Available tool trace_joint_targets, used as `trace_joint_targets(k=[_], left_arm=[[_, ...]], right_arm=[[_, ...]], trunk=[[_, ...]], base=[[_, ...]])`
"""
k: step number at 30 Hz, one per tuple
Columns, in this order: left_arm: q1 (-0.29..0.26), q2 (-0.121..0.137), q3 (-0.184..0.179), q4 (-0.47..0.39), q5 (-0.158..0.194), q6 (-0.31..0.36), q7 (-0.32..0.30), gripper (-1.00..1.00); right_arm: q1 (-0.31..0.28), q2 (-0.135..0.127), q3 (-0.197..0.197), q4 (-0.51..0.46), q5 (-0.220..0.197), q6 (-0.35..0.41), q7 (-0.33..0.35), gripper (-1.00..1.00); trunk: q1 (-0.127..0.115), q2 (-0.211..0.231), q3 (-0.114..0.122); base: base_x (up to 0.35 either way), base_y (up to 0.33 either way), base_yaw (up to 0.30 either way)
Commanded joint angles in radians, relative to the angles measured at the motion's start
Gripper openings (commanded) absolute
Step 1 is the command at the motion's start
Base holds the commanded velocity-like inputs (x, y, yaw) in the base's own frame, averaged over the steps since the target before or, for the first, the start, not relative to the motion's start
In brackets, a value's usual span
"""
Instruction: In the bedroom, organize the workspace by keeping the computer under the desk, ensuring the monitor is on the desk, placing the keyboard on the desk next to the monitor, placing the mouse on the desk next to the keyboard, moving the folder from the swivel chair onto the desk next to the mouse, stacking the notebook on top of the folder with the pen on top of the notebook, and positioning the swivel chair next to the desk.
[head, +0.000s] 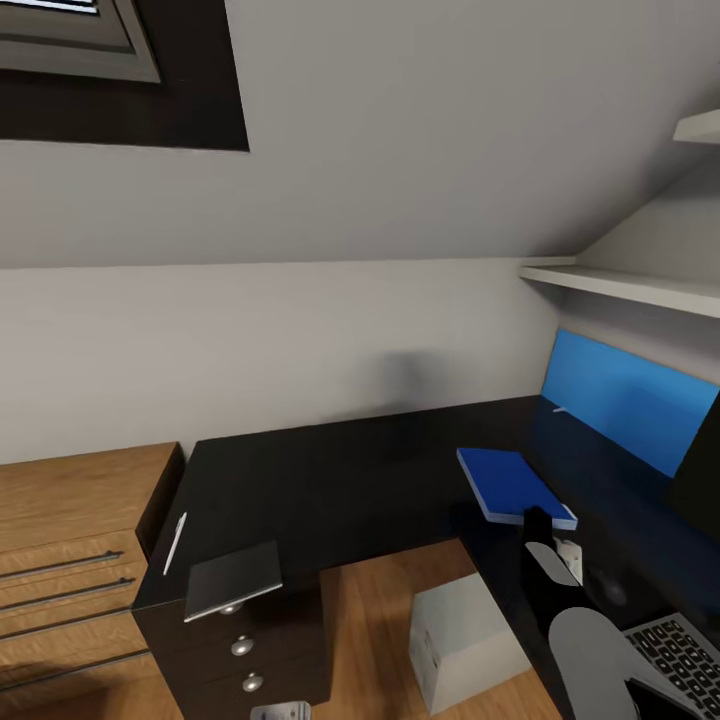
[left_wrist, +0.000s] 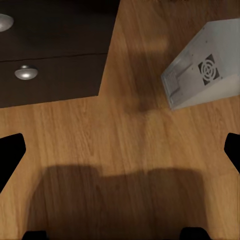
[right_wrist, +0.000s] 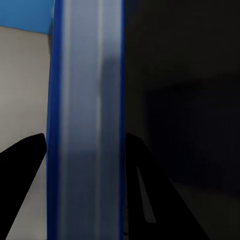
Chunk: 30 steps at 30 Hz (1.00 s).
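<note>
Head view: one bright blue folder (head: 515, 486) held just above the glossy black worktop (head: 350, 480), its near corner still inside the inner edge, with the right end effector (head: 541, 528) at that corner. Just behind it, the blue back panel (head: 625, 400); at the far right, the dark edge of one monitor (head: 700, 465); at the lower right, part of one keyboard (head: 685, 650) near the arm. One pale grey computer (head: 465, 640) standing on the wood floor below the worktop's inner corner. On the left stretch of black top, well apart from the folder, one dark notebook (head: 233, 578) poking over the front edge and one pale pen (head: 175, 543) beside it, with a wooden drawer unit (head: 70, 560) further left and three round silver knobs (head: 242, 647) below. Left wrist view: left end effector (left_wrist: 120, 150) spread open over bare floor (left_wrist: 120, 160), holding nothing; one computer (left_wrist: 207, 67) off to a side, two knobs (left_wrist: 26, 73) on the dark cabinet front. Right wrist view: folder (right_wrist: 87, 120) seen edge-on between two dark fingers (right_wrist: 22, 165), which sit tight against both faces, so clamped on the folder. Risks, as judgement: with a corner-only hold and the folder close to the edge, letting go here could tip it off onto the computer or floor; dragging it further could knock the keyboard. Notebook perched over its edge, so a careless approach might push it down.
</note>
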<state>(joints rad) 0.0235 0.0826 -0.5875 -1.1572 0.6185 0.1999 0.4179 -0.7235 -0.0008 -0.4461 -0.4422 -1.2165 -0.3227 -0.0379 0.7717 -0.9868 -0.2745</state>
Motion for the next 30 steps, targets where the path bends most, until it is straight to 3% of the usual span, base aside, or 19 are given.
trace_joint_targets(k=[1,6,24,25,30], left_arm=[[0.0,0.0,-0.002,-0.002,0.006,0.003,0.007,1.0],[0.0,-0.001,-0.003,-0.002,0.006,0.003,0.008,1.0],[0.0,-0.001,-0.004,0.0,0.005,0.003,0.007,1.0],[0.0,-0.001,-0.004,0.0,0.005,0.003,0.007,1.0],[0.0,-0.001,-0.005,0.001,0.003,0.003,0.007,1.0]], right_arm=[[-0.001,0.0,0.001,-0.001,-0.008,-0.003,-0.002,-1.0],[-0.001,0.001,0.001,-0.001,-0.007,-0.003,-0.002,-1.0],[-0.001,0.001,0.001,-0.001,-0.006,-0.008,-0.003,-1.0],[-0.001,0.001,0.001,-0.001,-0.006,-0.008,-0.003,1.0],[-0.002,0.001,0.001,-0.001,-0.006,-0.009,-0.003,1.0]], trunk=[[0.004,-0.008,-0.004],[0.023,-0.043,-0.02],[0.023,-0.043,-0.02],[0.023,-0.043,-0.02],[0.023,-0.043,-0.02]], base=[[0.0,0.0,0.0],[0.0,0.0,0.0],[0.0,0.0,0.0],[0.0,0.0,0.0],[0.0,0.0,0.0]])
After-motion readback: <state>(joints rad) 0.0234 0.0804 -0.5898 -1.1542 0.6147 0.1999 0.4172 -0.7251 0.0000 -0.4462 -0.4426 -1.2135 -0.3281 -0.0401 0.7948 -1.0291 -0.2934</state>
